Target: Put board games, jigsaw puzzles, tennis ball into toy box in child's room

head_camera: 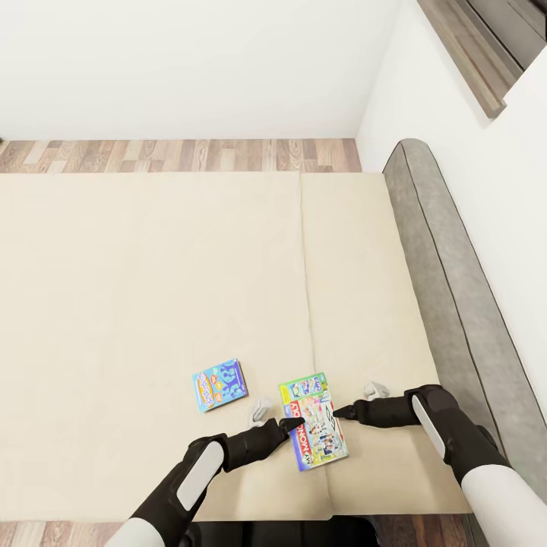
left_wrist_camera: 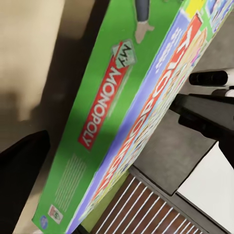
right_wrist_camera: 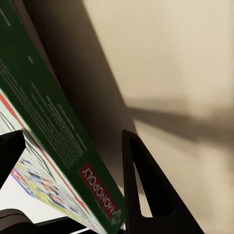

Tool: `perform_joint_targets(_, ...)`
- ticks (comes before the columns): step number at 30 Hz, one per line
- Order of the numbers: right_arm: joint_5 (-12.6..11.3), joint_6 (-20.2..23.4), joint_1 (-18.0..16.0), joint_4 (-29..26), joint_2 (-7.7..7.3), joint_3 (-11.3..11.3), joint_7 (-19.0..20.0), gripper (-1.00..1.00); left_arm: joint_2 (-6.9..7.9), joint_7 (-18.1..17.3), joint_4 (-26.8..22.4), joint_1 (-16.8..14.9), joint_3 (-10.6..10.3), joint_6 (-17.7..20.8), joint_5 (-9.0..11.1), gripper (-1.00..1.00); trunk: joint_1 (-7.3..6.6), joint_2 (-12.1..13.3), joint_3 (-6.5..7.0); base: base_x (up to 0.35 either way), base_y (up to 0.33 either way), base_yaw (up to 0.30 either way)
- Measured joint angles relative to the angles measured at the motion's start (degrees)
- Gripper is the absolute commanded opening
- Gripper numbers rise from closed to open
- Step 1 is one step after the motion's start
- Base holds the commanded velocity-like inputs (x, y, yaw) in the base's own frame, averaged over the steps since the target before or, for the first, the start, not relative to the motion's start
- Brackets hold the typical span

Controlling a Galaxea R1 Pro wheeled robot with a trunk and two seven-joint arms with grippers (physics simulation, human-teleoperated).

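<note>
The white-green Monopoly board game is at the near edge of the beige bed, between my two grippers. My right gripper is at its right edge. In the right wrist view the box's green side is between both dark fingers with a gap beside the right one, so this gripper is still open around it. My left gripper meets the box's left edge. One dark finger lies against the box; the other finger shows at the lower left of the left wrist view. The blue board game lies flat on the mattress to the left.
The grey headboard runs along the bed's right side against a white wall. Wood-plank floor shows beyond the far edge of the mattress.
</note>
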Motion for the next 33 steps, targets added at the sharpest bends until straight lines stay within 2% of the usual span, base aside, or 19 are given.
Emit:
perform_joint_targets(11,0.1,0.0,0.0,0.0,0.01,0.0,0.0,1.0,-0.44,0.1,2.0,-0.7,0.1,-0.5,-2.0,1.0,0.0,0.0,0.0,0.0,0.0,0.0)
perform_joint_targets(20,-0.4,0.1,0.0,0.3,0.58,0.2,-0.1,1.0,-0.71,0.1,2.3,-0.8,0.1,-0.5,-2.4,1.0,0.0,0.0,0.01,0.0,0.0,0.0)
perform_joint_targets(26,-2.1,0.7,0.0,0.0,1.08,0.6,-3.0,1.0,-1.2,0.1,2.4,-1.2,0.1,-0.6,-2.8,1.0,-0.28,0.0,0.01,0.0,0.0,0.0)
perform_joint_targets(33,-2.8,1.1,0.0,-0.3,1.22,0.8,-4.5,1.0,-1.5,0.4,2.5,-1.7,0.0,-0.5,-3.5,1.0,-0.48,0.0,0.0,0.0,0.0,0.0)
